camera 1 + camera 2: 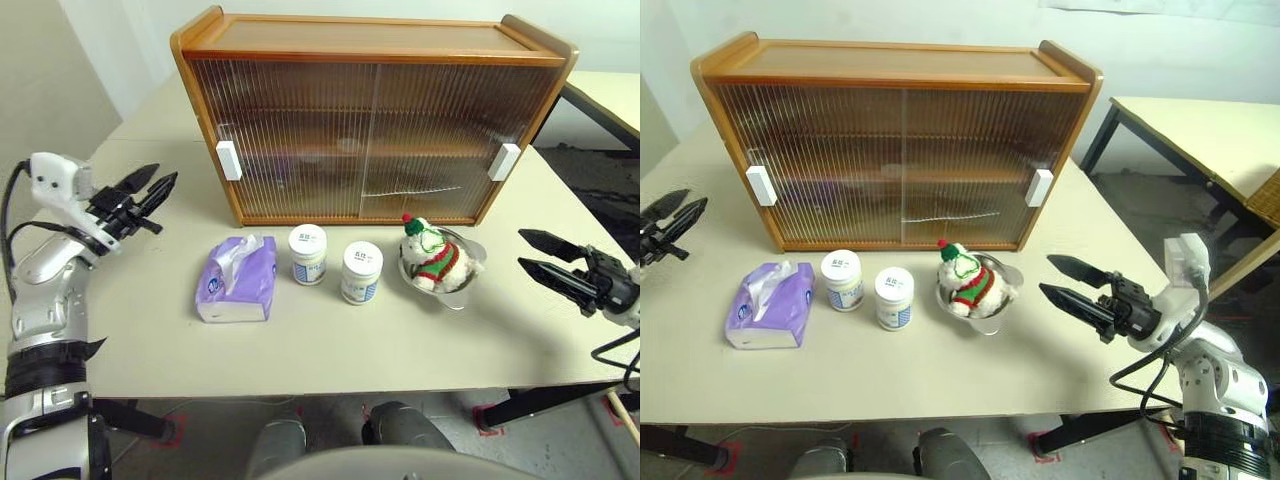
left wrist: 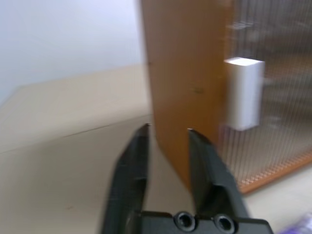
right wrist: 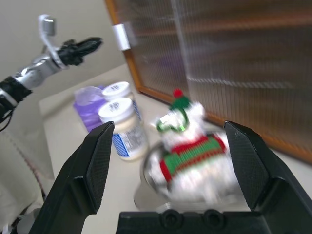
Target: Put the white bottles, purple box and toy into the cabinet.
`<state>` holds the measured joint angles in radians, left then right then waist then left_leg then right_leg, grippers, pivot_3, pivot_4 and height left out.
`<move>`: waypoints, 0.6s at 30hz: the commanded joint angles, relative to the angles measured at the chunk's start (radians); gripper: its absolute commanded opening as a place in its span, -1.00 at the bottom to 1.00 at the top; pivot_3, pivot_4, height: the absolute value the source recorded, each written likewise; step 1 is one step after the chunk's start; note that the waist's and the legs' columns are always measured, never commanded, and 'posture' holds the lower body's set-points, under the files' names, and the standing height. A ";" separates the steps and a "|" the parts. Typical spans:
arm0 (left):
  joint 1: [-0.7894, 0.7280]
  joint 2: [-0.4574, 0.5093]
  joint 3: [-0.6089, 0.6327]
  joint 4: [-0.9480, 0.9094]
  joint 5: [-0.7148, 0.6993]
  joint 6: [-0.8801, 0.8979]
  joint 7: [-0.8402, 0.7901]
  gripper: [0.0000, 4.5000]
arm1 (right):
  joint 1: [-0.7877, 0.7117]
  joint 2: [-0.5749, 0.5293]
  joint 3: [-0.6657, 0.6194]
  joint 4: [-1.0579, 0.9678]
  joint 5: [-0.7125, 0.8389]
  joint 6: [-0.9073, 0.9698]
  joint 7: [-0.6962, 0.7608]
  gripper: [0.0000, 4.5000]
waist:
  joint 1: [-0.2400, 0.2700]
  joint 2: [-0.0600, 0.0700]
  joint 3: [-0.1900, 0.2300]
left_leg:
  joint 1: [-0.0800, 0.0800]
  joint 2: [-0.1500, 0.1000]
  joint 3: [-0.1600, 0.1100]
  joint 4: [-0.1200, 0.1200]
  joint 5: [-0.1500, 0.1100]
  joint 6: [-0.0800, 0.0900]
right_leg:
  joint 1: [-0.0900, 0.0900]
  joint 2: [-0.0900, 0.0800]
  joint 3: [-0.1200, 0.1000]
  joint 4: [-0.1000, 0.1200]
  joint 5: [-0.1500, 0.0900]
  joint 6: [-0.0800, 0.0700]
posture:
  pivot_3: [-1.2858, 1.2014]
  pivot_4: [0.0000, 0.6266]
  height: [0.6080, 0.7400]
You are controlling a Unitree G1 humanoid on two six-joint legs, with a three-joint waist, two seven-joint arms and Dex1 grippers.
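**Cabinet shut, goods lined up in front, both tools empty**

Cabinet [image 1: 370,125] fills the upper centre of the left eye view, at the back of the worktop [image 1: 150,330]. Both ribbed sliding doors are closed, their white handles at the outer edges, so nothing can go in yet; my reading is that a door has to slide first.

In a row just in front of it, centre of frame: purple box [image 1: 238,280] at the left end, tissue poking up; then the two white bottles [image 1: 308,254] [image 1: 361,272], upright, near each other but apart; then the toy [image 1: 432,256], sitting in a shiny metal bowl [image 1: 470,262]. All well within reach of either arm, likely why they sit along the front.

Left tool [image 1: 150,193], at left of frame, hangs above the worktop, jaws partly open with a clear gap, holding nothing. It points toward the cabinet's left end, probably lining up on the left handle [image 1: 229,160]. Right tool [image 1: 1072,282], at lower right of the right eye view, stands wide open and empty, aimed at the toy.

Left wrist view gives what the head views cannot: the cabinet's side panel straight ahead between the fingers, the handle off to one side. Right wrist view frames toy and nearer bottle between spread jaws, with the left tool in its upper left.
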<state>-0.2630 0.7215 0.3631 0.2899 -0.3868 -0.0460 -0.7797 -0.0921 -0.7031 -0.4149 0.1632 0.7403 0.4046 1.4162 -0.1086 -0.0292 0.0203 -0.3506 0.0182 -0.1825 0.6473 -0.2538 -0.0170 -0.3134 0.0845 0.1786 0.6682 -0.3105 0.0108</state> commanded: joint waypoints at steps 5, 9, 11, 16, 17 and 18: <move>-0.044 -0.050 -0.106 0.006 0.096 -0.114 -0.004 -1.00 | -0.027 0.044 0.082 -0.105 0.012 0.027 -0.038 1.00 | 0.003 0.000 -0.001 | -0.003 0.000 -0.002 0.000 -0.001 0.001 | -0.003 0.000 0.000 0.000 0.000 -0.001 | -0.09 -1.00 1.00; -0.064 -0.076 -0.123 0.019 0.116 -0.138 0.021 -1.00 | -0.035 0.046 0.087 -0.094 0.013 0.016 -0.032 1.00 | 0.003 0.003 -0.003 | -0.014 0.000 -0.002 0.003 0.000 0.001 | -0.010 0.000 0.000 0.000 0.005 -0.005 | -0.09 -1.00 1.00; -0.080 -0.084 -0.142 0.040 0.144 -0.151 0.035 -1.00 | -0.040 0.055 0.095 -0.099 0.014 0.016 -0.038 1.00 | 0.003 0.004 -0.004 | -0.015 0.000 -0.002 0.008 -0.001 0.001 | -0.010 0.000 0.000 0.000 0.005 -0.004 | -0.09 -1.00 1.00; -0.119 -0.100 -0.178 0.090 0.193 -0.180 0.061 -1.00 | -0.035 0.062 0.113 -0.102 0.005 0.025 -0.049 1.00 | 0.003 0.004 -0.004 | -0.016 0.000 -0.002 0.013 -0.002 0.003 | -0.008 0.000 0.000 0.000 0.002 0.004 | -0.10 -1.00 1.00; -0.123 -0.104 -0.180 0.096 0.197 -0.184 0.068 -1.00 | -0.033 0.062 0.113 -0.102 0.004 0.022 -0.048 1.00 | 0.003 0.004 -0.004 | -0.016 0.000 -0.002 0.013 -0.002 0.003 | -0.008 0.000 0.000 0.000 0.003 0.005 | -0.10 -1.00 1.00; -0.127 -0.107 -0.179 0.101 0.200 -0.184 0.077 -1.00 | -0.031 0.063 0.115 -0.103 0.005 0.021 -0.050 1.00 | 0.003 0.004 -0.004 | -0.016 0.000 -0.002 0.013 -0.002 0.003 | -0.008 0.000 0.000 0.000 0.003 0.006 | -0.10 -1.00 1.00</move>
<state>-0.3744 0.6218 0.2022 0.3714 -0.2056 -0.2177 -0.7130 -0.1295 -0.6401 -0.3116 0.0772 0.7477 0.4270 1.3697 -0.1052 -0.0250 0.0167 -0.3660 0.0177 -0.1848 0.6605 -0.2556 -0.0135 -0.3213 0.0845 0.1788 0.6680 -0.3076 0.0172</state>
